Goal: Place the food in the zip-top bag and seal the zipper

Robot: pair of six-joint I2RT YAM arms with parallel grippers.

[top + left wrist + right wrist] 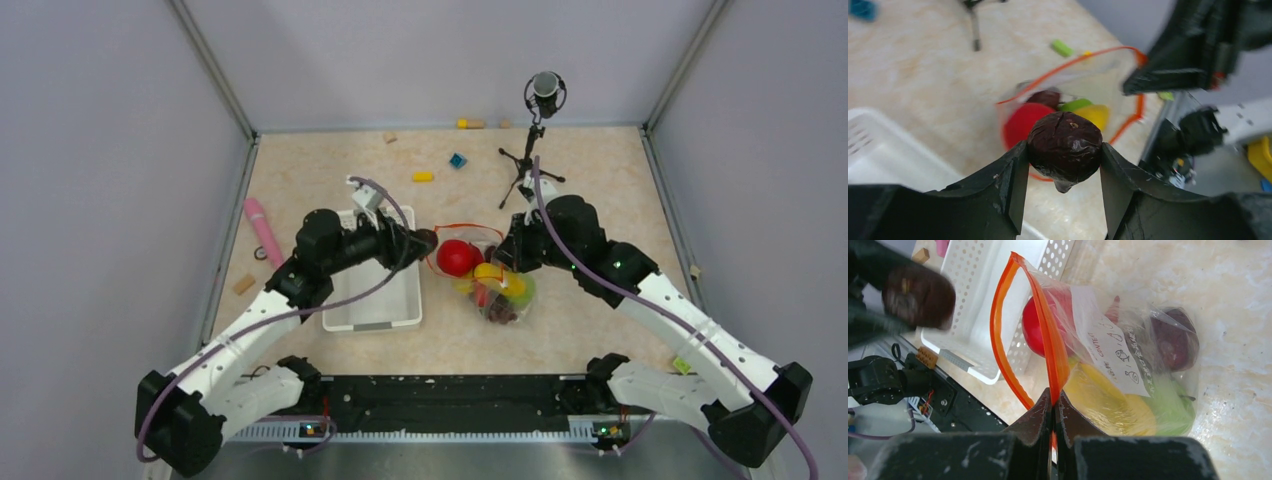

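Clasping the maroon fruit (1064,142) in the left gripper (1063,165), close to the gaping mouth of the zip-top bag (1108,350). Pinching the zipper (1050,345) in the clenched right gripper (1054,400). Lying just beside the white basket (978,300), red apple (1034,327) already inside

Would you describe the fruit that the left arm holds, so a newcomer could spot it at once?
Find the white basket left of centre, with the clear zip-top bag beside it. By the bag's mouth, the left end effector grips the maroon fruit: dark, round and wrinkled, unlike the smooth red apple inside it.
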